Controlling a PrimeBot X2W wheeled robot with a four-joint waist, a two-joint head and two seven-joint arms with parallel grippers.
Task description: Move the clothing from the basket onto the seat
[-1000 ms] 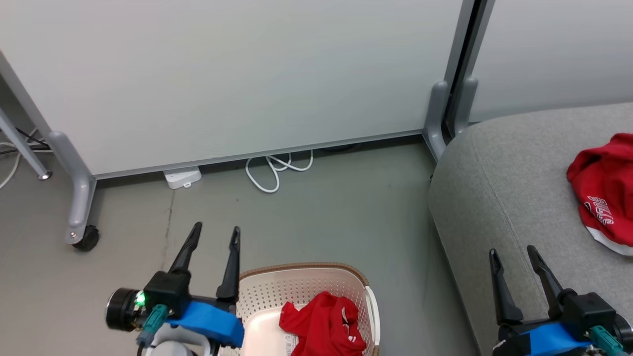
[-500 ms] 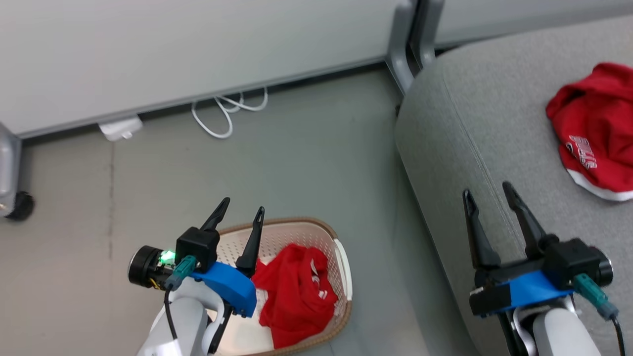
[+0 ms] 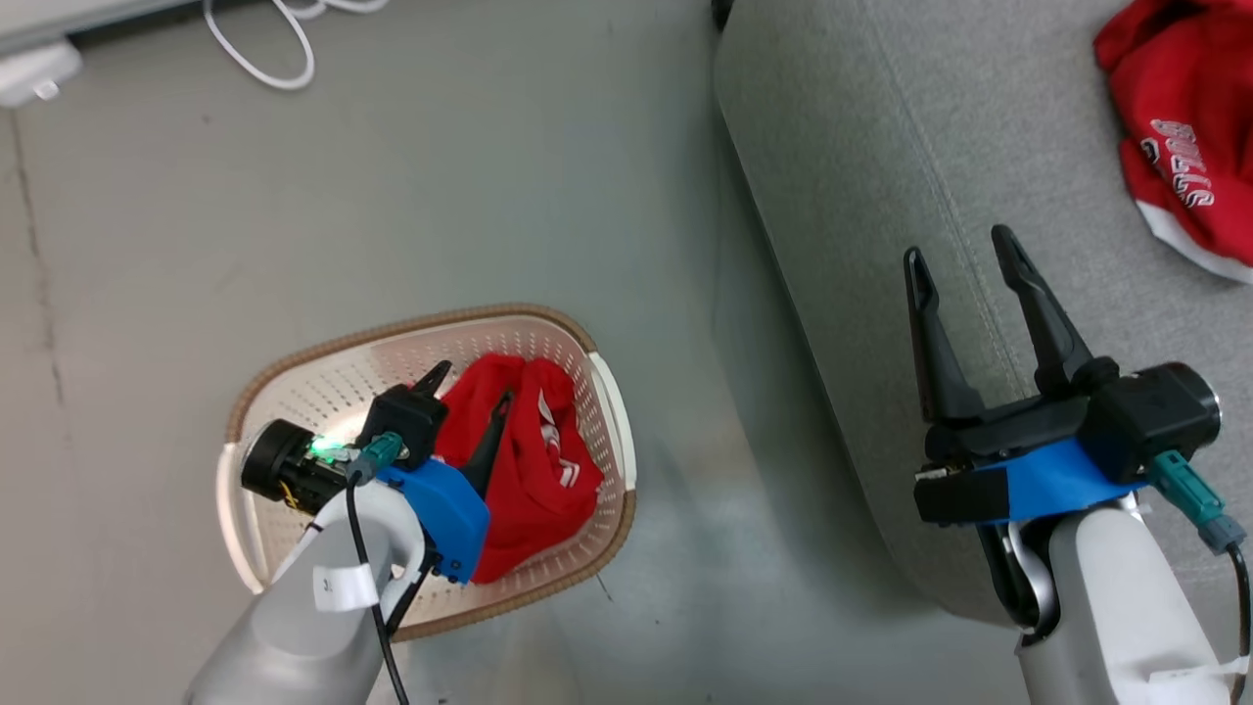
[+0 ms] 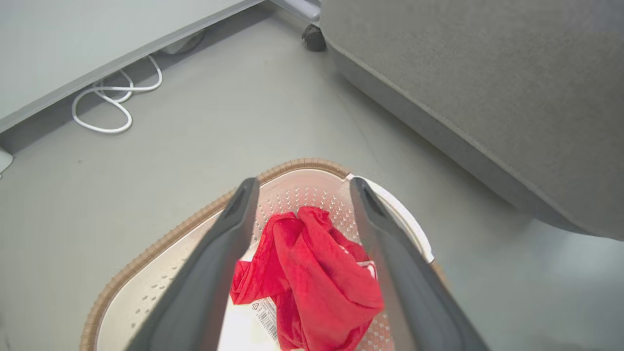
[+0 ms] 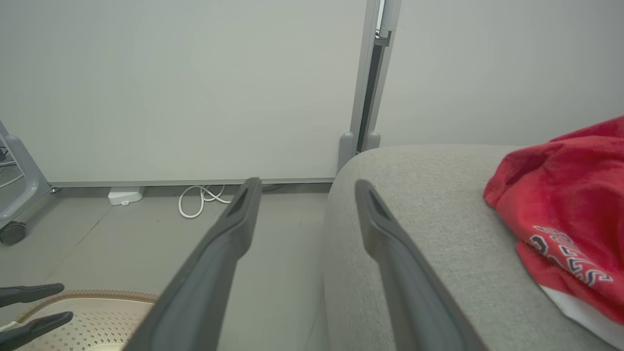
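1. Head view: grey floor [image 3: 489,147], with a white cable [image 3: 259,44] and a white power strip [image 3: 34,73] at top left. The light-grey seat [image 3: 861,196] takes the right side.
2. Head view: the basket [image 3: 411,328] stands on the floor left of the seat, apart from it. A crumpled red garment [image 3: 533,470] lies in its right half.
3. Head view: the left hand [image 3: 475,384] is over the basket with its fingers spread wide, tips at the garment's left part. Nothing is gripped, and I can't tell if it touches the garment.
4. Head view: the right hand [image 3: 959,247] is over the seat near its stitched seam, fingers wide apart and empty. A second red garment [image 3: 1184,108] with white lettering and a white hem lies on the seat at top right, well apart from this hand.
5. Left wrist view: the fingers [image 4: 231,234] are wide apart and frame the crumpled red garment, which sits between and below them. I can't tell if they touch it. A label sticker [image 4: 263,312] on the basket floor is partly under the cloth. The seat edge is at upper right and the cable at upper left.
6. Right wrist view: pale wall panels [image 5: 170,87] with a grey post [image 5: 373,73] behind. The fingers are wide apart with nothing between them, one over the floor and the other over the seat edge. The second red garment is on the seat at right. The basket rim and the left hand's fingertips are at lower left.
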